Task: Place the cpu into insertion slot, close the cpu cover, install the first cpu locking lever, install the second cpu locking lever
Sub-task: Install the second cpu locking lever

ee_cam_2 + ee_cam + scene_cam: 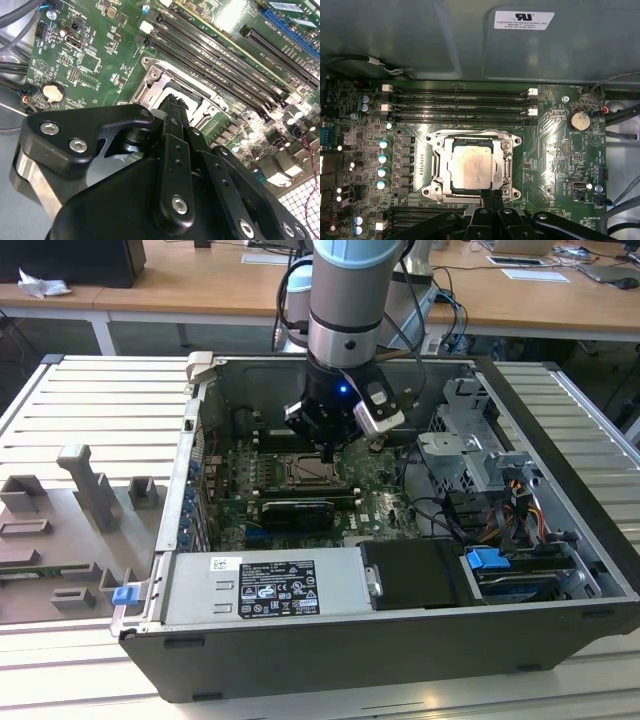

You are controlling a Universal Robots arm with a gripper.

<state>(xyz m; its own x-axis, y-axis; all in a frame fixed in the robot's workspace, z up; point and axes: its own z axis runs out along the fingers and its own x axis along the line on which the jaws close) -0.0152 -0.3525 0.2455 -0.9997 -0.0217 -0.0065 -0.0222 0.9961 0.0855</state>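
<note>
Room: wooden desks [200,285] with papers and cables stand behind a pale slatted bench [90,405].
Bench: it carries an open computer case [400,640] lying on its side, and on the exterior view's left a grey fixture plate [60,540] with upright blocks.
Case interior: a green circuit board [555,150] covers the floor of the case; a power supply box [270,585] with a white label runs along the near wall, and a metal drive cage [470,455] with coloured cables sits on the exterior view's right.
Arm: the grey robot arm [345,310] reaches down into the case from above, a blue light lit on its wrist.
Pincer: the black pincer [491,196] points down at the edge of the socket; its fingers [175,107] are drawn close together, nearly meeting, and grip nothing that can be seen.
Cpu: the cpu [471,169], pale and silvery, lies flat inside the insertion slot [432,192], seen in the first wrist view.
Cpu cover: the silvery cpu cover [507,167] lies down around the chip, framing it on all sides.
Locking levers: cannot tell how they stand.
Memory slots: long black memory slots [460,107] run in parallel just beside the socket.
Coin battery: a round coin battery [579,120] sits on the board, apart from the socket.
</note>
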